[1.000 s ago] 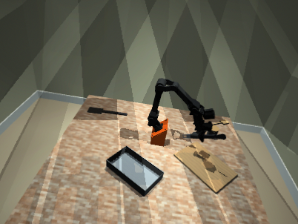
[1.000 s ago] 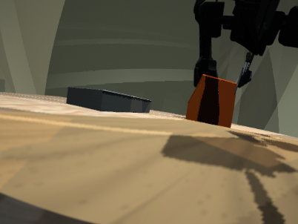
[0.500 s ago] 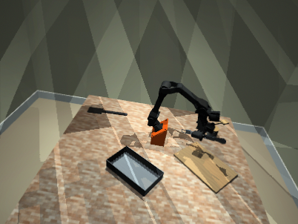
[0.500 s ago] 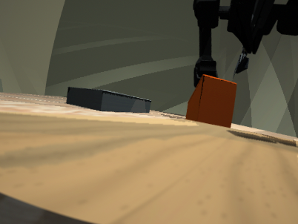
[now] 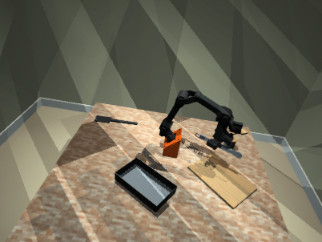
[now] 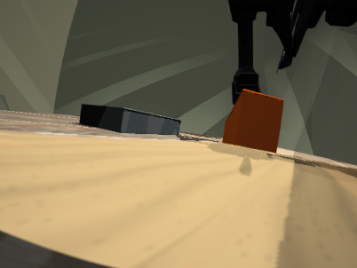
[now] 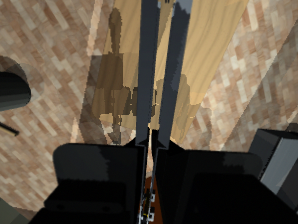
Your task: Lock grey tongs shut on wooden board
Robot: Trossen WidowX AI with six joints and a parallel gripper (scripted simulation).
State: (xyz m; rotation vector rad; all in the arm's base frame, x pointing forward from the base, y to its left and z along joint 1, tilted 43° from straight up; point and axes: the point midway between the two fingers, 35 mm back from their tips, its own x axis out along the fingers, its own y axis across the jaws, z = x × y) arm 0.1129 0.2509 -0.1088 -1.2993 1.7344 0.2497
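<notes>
"Largest first?"
"A table top [image 5: 72,200] [image 7: 45,45] in small pinkish-brown and cream blocks, crossed by shadow bands. Above, a black arm [image 5: 208,103] [image 6: 245,44], bent in a high arch out of an orange base [image 5: 171,151] [image 6: 259,122] [image 7: 156,200]."

"Next in size?"
"A flat wooden board [image 5: 232,186] [image 6: 133,186] [image 7: 210,30], pale and grained, with shadows across part of it. Well apart on the other side of the base, a black-walled roasting tin [image 5: 134,192] [image 6: 102,119] [image 7: 260,142] with a grey-blue inside."

"And the tongs?"
"Out of the tin, held up in the air near the base end of the board. Grey tongs [image 5: 232,151] [image 7: 146,70], slender and smooth. Seen from the wrist as two long, straight, dark-grey strips, side by side and close together, with a narrow gap showing between them and a lighter patch near the top of the right-hand one. Seen from above, slanted, with a rounded grey end. Hard to tell whether locked."

"And the claw?"
"Pressed in on the tongs, pinching both strips between the fingers of the claw [image 5: 223,147] [image 6: 289,51] [image 7: 151,137]."

"Smallest?"
"A dark, long-handled spatula [image 5: 116,120], lying flat near the far edge, well apart from the tin."
</notes>
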